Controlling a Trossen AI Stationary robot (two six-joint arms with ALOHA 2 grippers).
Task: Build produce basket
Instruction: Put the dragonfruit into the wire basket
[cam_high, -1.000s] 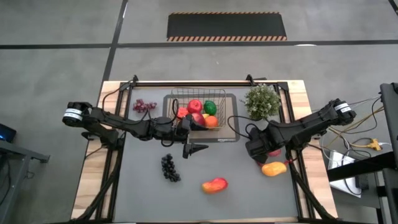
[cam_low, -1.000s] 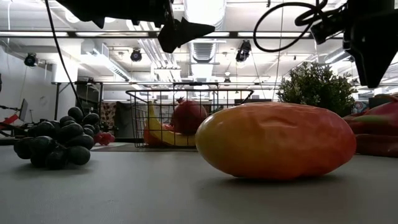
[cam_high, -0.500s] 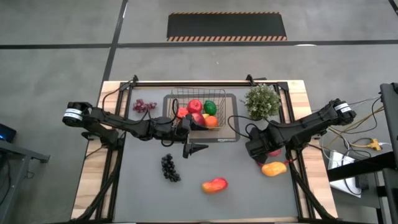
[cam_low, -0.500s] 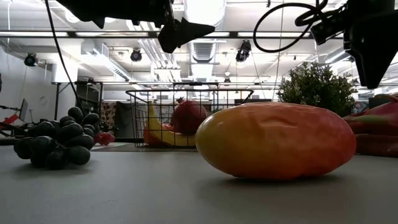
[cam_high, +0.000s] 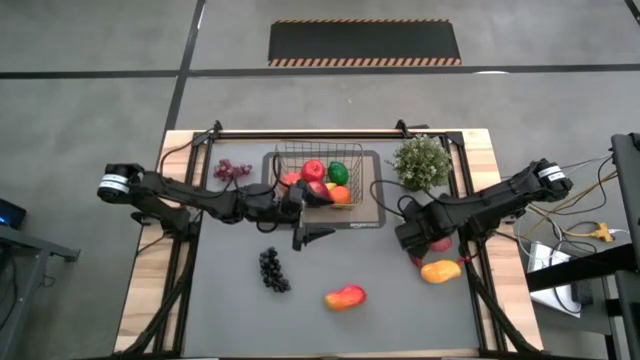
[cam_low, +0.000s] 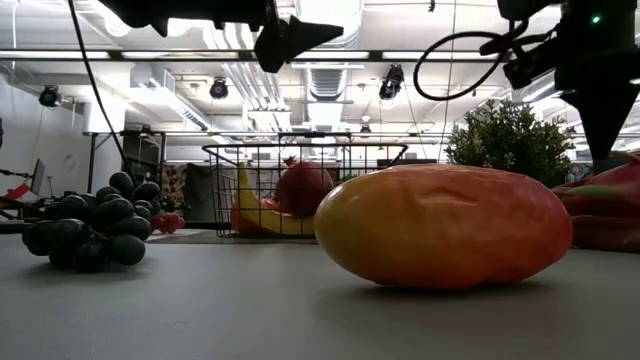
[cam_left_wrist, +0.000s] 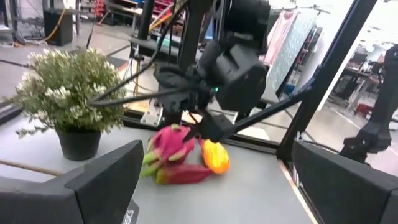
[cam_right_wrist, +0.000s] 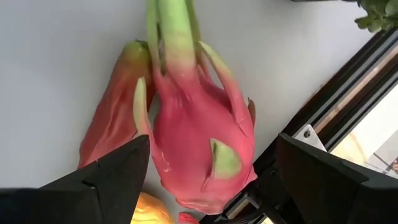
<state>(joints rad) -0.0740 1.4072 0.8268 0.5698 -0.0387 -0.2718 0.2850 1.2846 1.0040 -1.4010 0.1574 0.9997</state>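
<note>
The dark wire basket (cam_high: 318, 168) stands on a grey tray and holds a red apple (cam_high: 313, 171), a green pepper (cam_high: 338, 172), an orange (cam_high: 341, 195) and a banana (cam_low: 248, 208). My left gripper (cam_high: 312, 237) hovers open just off the tray's near edge, above the table. My right gripper (cam_high: 418, 235) is open above the pink dragon fruit (cam_right_wrist: 199, 149), its fingers standing either side of it without touching. The dragon fruit lies on the table beside a red fruit (cam_right_wrist: 112, 127). A yellow-orange mango (cam_high: 441, 270) and a red-yellow mango (cam_high: 345, 297) lie on the mat.
Dark grapes (cam_high: 273, 270) lie on the mat left of centre, and small red grapes (cam_high: 232, 170) sit left of the basket. A potted green plant (cam_high: 422, 163) stands at the far right, close behind my right arm. The table's right rail (cam_right_wrist: 336, 106) runs beside the dragon fruit.
My left gripper has risen a little and drawn slightly toward the tray. My right gripper has shifted a little above the dragon fruit. None of the fruit has moved.
</note>
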